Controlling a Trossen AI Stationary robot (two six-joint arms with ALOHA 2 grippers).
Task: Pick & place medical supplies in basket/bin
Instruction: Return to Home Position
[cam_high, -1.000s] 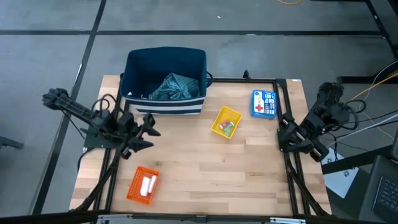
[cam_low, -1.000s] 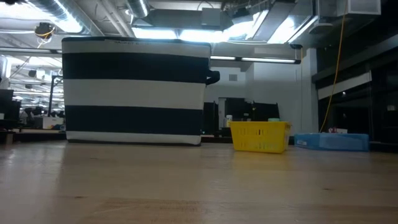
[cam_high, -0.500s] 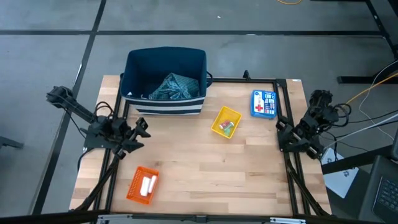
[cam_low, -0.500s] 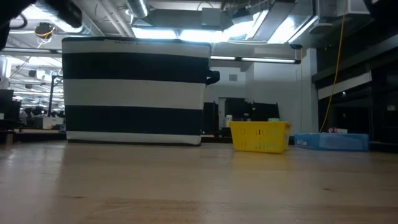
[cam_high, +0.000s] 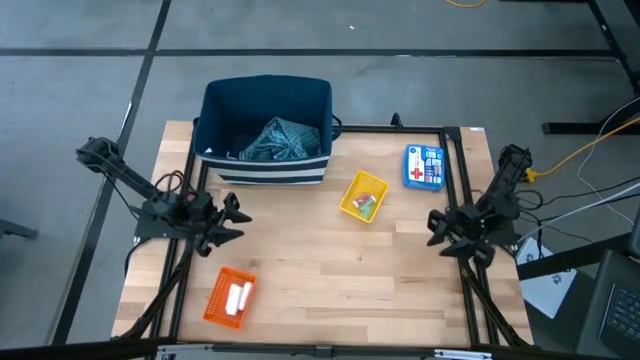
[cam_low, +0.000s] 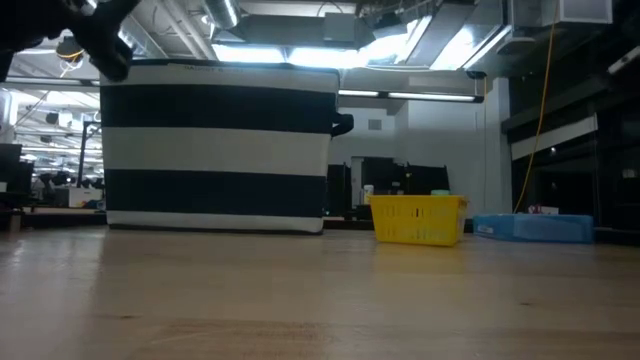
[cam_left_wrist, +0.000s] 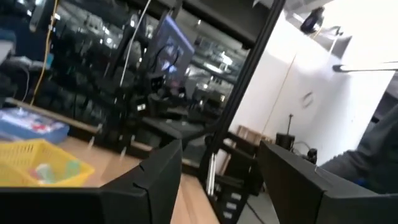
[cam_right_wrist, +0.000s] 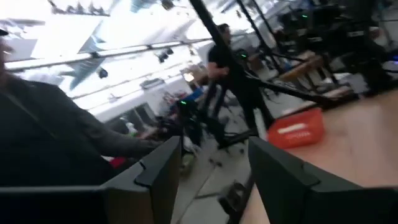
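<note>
The teal patterned cloth (cam_high: 279, 139) lies bunched inside the navy bin (cam_high: 218, 108), which shows as a striped wall (cam_low: 215, 145) in the low view. White rolls (cam_high: 239, 297) lie in an orange basket (cam_high: 216, 297). Small green and red tubes (cam_high: 365, 203) sit in a yellow basket (cam_high: 352, 186), also in the left wrist view (cam_left_wrist: 25, 163). My left gripper (cam_high: 232, 220) (cam_left_wrist: 221, 180) hovers open over the table's left part, between bin and orange basket. My right gripper (cam_high: 437, 228) (cam_right_wrist: 214, 180) is open over the right part, facing the orange basket (cam_right_wrist: 296, 130).
A blue first-aid box (cam_high: 424, 167) (cam_low: 535, 228) lies near the far right corner, beside the yellow basket (cam_low: 417, 218). A black frame rail (cam_high: 460, 200) runs along the table's sides. Bare wood (cam_high: 340, 270) spans the middle and near side. A person's grey sleeve (cam_right_wrist: 56, 137) shows beyond the table.
My right gripper has swung from the right edge in over the table, toward the left. My left gripper has drawn back a little toward the left edge, and part of that arm now shows at the low view's upper left. No object has moved.
</note>
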